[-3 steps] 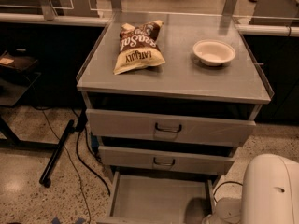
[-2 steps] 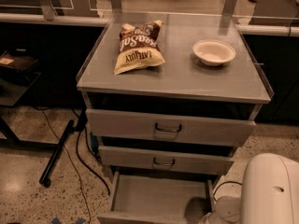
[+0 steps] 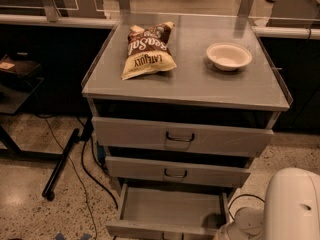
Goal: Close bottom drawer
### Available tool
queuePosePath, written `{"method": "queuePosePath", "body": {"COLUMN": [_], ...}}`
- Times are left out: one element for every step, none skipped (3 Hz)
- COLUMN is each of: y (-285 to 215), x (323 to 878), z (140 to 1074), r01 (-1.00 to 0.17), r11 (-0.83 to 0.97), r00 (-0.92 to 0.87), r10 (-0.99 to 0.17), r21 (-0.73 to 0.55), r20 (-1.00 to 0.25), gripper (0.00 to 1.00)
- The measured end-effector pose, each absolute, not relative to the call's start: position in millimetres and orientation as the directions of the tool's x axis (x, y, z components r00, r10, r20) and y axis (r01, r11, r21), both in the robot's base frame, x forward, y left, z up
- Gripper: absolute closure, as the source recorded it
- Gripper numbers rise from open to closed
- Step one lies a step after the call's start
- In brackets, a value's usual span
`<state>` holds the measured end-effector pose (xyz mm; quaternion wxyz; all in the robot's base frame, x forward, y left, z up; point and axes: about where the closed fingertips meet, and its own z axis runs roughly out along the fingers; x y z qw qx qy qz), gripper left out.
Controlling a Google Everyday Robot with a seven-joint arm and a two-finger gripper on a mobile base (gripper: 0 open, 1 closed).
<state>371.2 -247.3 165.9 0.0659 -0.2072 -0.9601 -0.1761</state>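
Note:
The bottom drawer [image 3: 170, 209] is the lowest of the cabinet's three grey drawers. It stands pulled well out, and its shallow tray is empty. Its front panel [image 3: 160, 230] runs along the picture's bottom edge, and the top of its handle just shows. The middle drawer [image 3: 175, 172] and the top drawer [image 3: 180, 136] are each out a little. My arm's white housing [image 3: 292, 204] is at the bottom right, beside the bottom drawer's right front corner. The gripper itself is partly in view.
A chip bag [image 3: 147, 49] and a white bowl [image 3: 229, 55] lie on the cabinet top [image 3: 190, 81]. A black stand leg [image 3: 62, 164] and cables [image 3: 87, 176] cross the speckled floor to the left. Dark furniture stands at the far left.
The bottom drawer's front edge shows slightly higher in the picture than one second ago. The arm housing has stayed at the bottom right.

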Motion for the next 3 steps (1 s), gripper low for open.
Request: {"method": "queuePosePath", "body": {"y": [-257, -275, -275], "x": [396, 423, 423], "z": [163, 170, 170], "r01": [0.494, 0.546, 0.546], "r11": [0.796, 0.752, 0.752], "r00": [-0.868, -0.827, -0.827], "r10": [0.473, 0.555, 0.555], "r21": [0.349, 0.371, 0.371], "r20": [0.15, 0.092, 0.092], "gripper": [1.0, 1.0, 1.0]}}
